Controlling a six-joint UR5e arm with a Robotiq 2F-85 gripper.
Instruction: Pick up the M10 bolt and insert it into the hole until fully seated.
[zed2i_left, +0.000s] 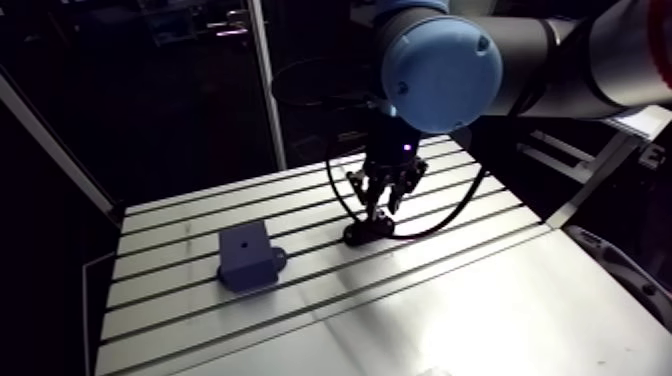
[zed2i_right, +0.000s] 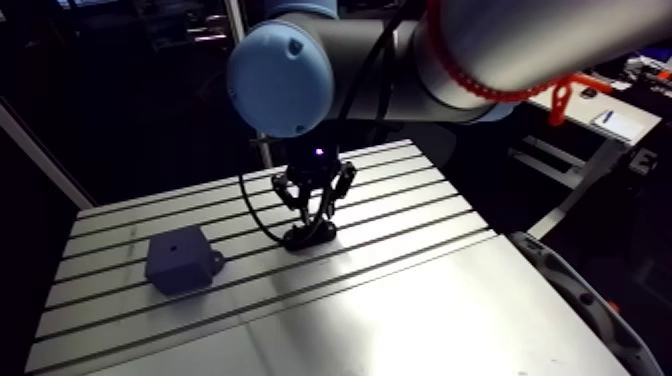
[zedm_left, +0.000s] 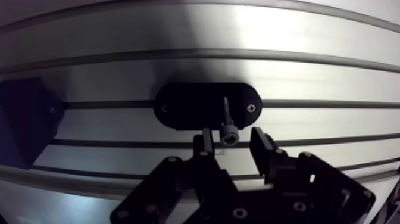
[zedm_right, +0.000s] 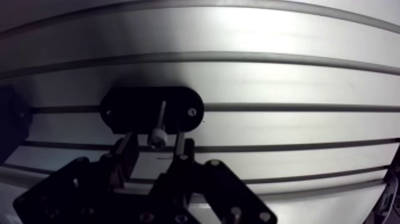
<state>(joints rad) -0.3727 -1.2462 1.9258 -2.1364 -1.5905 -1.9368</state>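
The gripper (zedm_left: 232, 142) is released. Its two fingers (zedm_left: 205, 143) flank the head of the M10 bolt (zedm_left: 230, 136) with a narrow gap on each side. The bolt stands head-up in a black oval holder (zedm_left: 190, 104) near the middle of the table (zed2i_left: 480, 300). Farther off, well apart towards the table's left edge, sits a dark block (zed2i_left: 246, 256) with a hole (zed2i_left: 246, 243) in its top face.

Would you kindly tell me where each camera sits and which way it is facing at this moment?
Arm view: is fixed apart from the arm, looks down across the table at the block; shows a blue joint cap and the claw.
Wrist view: sits on the wrist, looks down past the open claw's fingers at the bolt in its black holder.
Both share the table, holder, block and claw.
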